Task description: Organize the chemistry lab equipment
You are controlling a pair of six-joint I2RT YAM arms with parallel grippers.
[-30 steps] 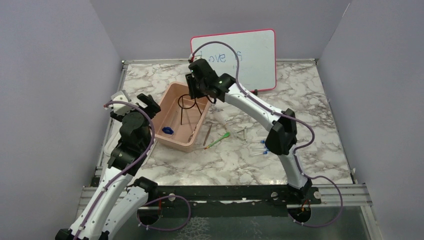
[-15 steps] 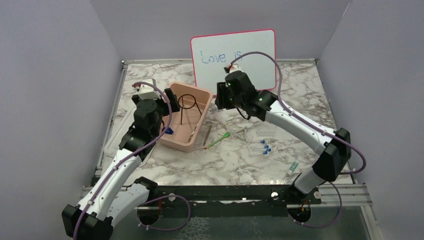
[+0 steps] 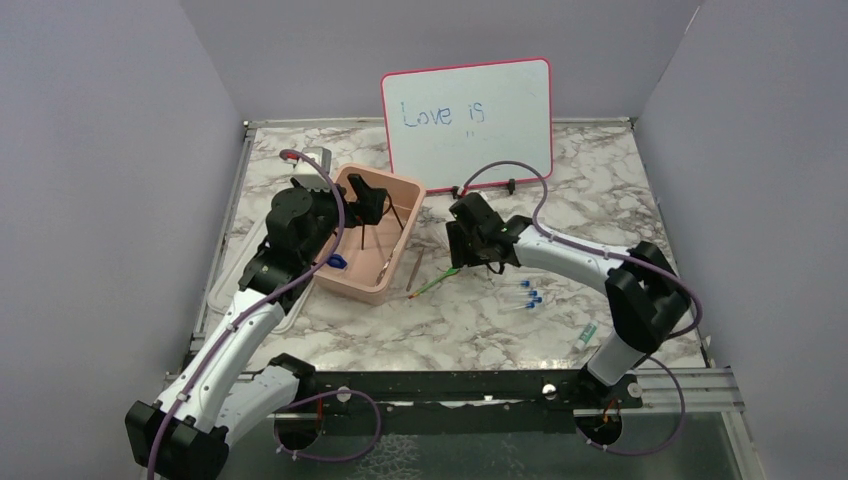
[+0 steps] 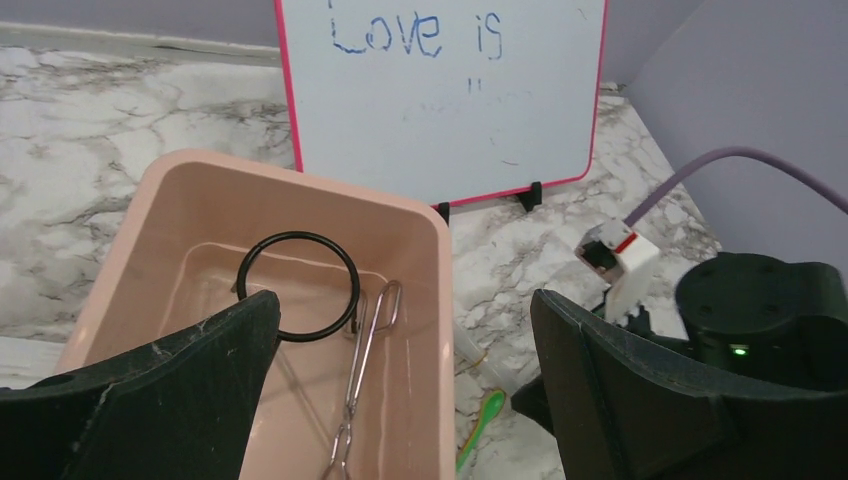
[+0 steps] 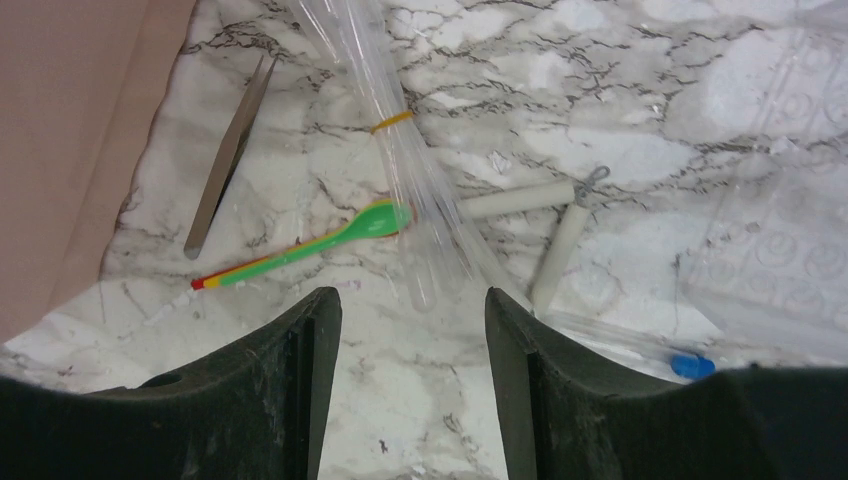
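The pink tub [image 3: 352, 290] holds a black ring tripod [image 4: 300, 237], thin metal tongs [image 4: 365, 370] and a small blue item [image 3: 338, 262]. My left gripper [image 4: 403, 300] hangs open above the tub's right half with nothing between its fingers. My right gripper [image 5: 410, 300] is open low over the marble, just short of the green-handled tool [image 5: 300, 245] and a banded bundle of clear tubes [image 5: 400, 150]. Metal tweezers [image 5: 230, 160] lie beside the tub. Two white sticks [image 5: 555, 250] lie to the right. Blue-capped tubes [image 3: 528, 292] lie further right.
The pink-framed whiteboard [image 3: 467, 120] stands at the back. A clear plastic bag [image 5: 770, 230] lies right of the white sticks. A small green-marked tube [image 3: 587, 333] lies near the front right. A white lid [image 3: 222, 290] lies left of the tub under my left arm.
My left arm swung right over the tub and its jaws spread wide. My right arm left the tub, moved right and came down by the green tool, its jaws widening.
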